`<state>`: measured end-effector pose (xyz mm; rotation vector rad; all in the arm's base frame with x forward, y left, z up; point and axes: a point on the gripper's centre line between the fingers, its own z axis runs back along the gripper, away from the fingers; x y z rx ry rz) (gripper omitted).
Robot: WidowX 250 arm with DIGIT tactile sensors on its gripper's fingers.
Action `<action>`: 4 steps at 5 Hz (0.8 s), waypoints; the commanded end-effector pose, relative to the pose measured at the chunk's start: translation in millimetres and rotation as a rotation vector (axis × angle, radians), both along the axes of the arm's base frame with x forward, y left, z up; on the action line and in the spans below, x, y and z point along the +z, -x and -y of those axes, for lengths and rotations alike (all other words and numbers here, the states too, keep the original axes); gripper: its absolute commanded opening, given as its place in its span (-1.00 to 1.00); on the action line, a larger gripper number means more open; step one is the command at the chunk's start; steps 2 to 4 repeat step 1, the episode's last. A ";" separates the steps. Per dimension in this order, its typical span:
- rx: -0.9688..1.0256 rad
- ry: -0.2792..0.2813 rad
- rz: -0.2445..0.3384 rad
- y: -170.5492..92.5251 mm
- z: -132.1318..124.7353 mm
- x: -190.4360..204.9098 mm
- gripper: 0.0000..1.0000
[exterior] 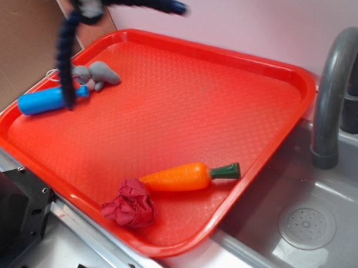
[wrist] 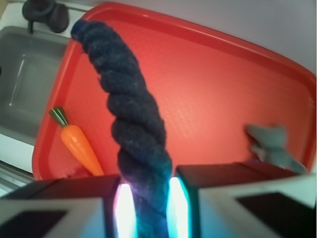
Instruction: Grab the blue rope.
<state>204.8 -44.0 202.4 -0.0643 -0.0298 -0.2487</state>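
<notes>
The blue rope point(exterior: 65, 55) is a thick dark navy twisted cord, lifted high above the red tray point(exterior: 194, 63). One end dangles down at the left over the light blue bottle; the other end sticks out to the right along the top edge. My gripper point(exterior: 90, 7) is at the top edge of the exterior view, mostly cut off. In the wrist view the rope point(wrist: 133, 124) runs up from between my fingers, and my gripper point(wrist: 147, 206) is shut on the rope, both pads pressed against it.
On the tray lie a light blue bottle point(exterior: 45, 101), a grey stuffed toy point(exterior: 97, 74), a toy carrot point(exterior: 183, 176) and a crumpled dark red cloth point(exterior: 131, 204). A grey sink point(exterior: 311, 223) with a curved faucet point(exterior: 333, 87) lies to the right.
</notes>
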 end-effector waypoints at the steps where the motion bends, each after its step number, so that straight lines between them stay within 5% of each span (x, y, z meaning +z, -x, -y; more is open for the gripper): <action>1: 0.096 -0.102 0.031 29.4 -4.4 16.1 -1.00; 4: 0.096 -0.102 0.031 29.4 -4.4 16.1 -1.00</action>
